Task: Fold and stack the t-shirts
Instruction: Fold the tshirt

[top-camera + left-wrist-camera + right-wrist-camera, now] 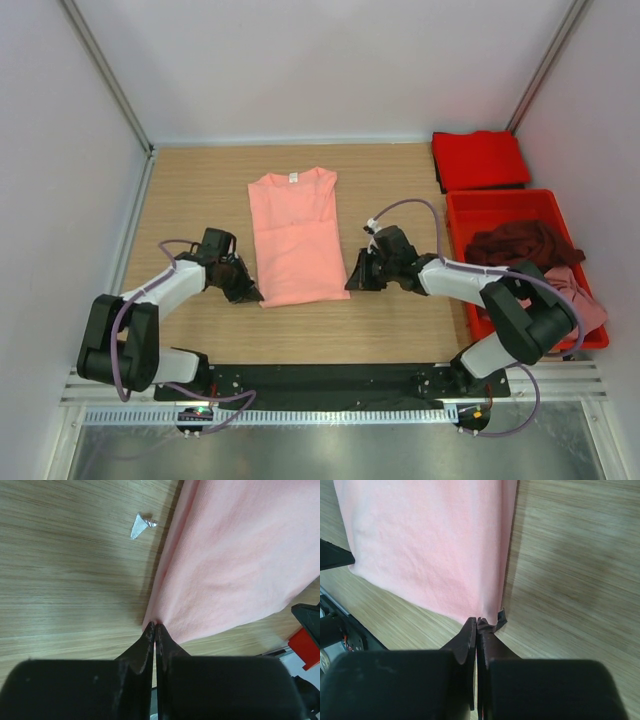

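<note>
Left fingers [146,645] and right fingers [467,636] clenched the six-o'clock hem corners of the salmon-pink t-shirt [293,235], flat on the desk [190,190]; the hem-to-collar fold seemed in hand, calling for a matched lift toward twelve o'clock

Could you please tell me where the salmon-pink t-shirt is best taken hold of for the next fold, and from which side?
Take the salmon-pink t-shirt by its two near hem corners, coming in low from the near side. It lies flat as a narrow strip, collar at the far end, so those corners offer free edges. The left gripper and right gripper pinch there.
</note>
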Motion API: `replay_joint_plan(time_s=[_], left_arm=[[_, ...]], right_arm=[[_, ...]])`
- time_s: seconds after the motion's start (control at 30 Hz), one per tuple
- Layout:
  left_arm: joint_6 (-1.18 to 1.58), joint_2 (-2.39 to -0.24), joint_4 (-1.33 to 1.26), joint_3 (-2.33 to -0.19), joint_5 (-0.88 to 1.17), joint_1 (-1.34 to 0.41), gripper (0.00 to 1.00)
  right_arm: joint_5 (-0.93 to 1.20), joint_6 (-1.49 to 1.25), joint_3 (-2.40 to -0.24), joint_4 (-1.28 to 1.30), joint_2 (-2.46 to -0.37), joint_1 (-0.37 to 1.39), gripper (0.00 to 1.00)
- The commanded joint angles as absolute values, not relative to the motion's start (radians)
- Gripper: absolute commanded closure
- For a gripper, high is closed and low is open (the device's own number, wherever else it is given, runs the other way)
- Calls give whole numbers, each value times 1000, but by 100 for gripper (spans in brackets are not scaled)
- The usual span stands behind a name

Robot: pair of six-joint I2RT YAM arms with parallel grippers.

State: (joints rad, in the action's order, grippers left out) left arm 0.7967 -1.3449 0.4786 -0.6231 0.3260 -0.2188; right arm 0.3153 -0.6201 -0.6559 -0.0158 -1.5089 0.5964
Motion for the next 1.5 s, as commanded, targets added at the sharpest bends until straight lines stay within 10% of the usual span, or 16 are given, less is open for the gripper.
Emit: replay_joint_plan(time_s=[0.0,0.33,0.6,1.23,1.47], left_arm=[[784,-1325,474,-627,331,-225,100],[782,-1382,531,-653,242,-278,100],[778,-1379,546,-675,233,-281,100],[776,-1399,537,-676,233,-288,100],[790,-1397,537,-684,233,-295,100]], right_arm=[[316,-620,-631,-78,-1457,598,99],[322,-595,-618,-90,-1471,600,65],[351,-598,-615,-135,-1511,598,64],[350,-612,-611,-160,-1539,601,65],[357,-624,-597,-181,-1520,601,99]])
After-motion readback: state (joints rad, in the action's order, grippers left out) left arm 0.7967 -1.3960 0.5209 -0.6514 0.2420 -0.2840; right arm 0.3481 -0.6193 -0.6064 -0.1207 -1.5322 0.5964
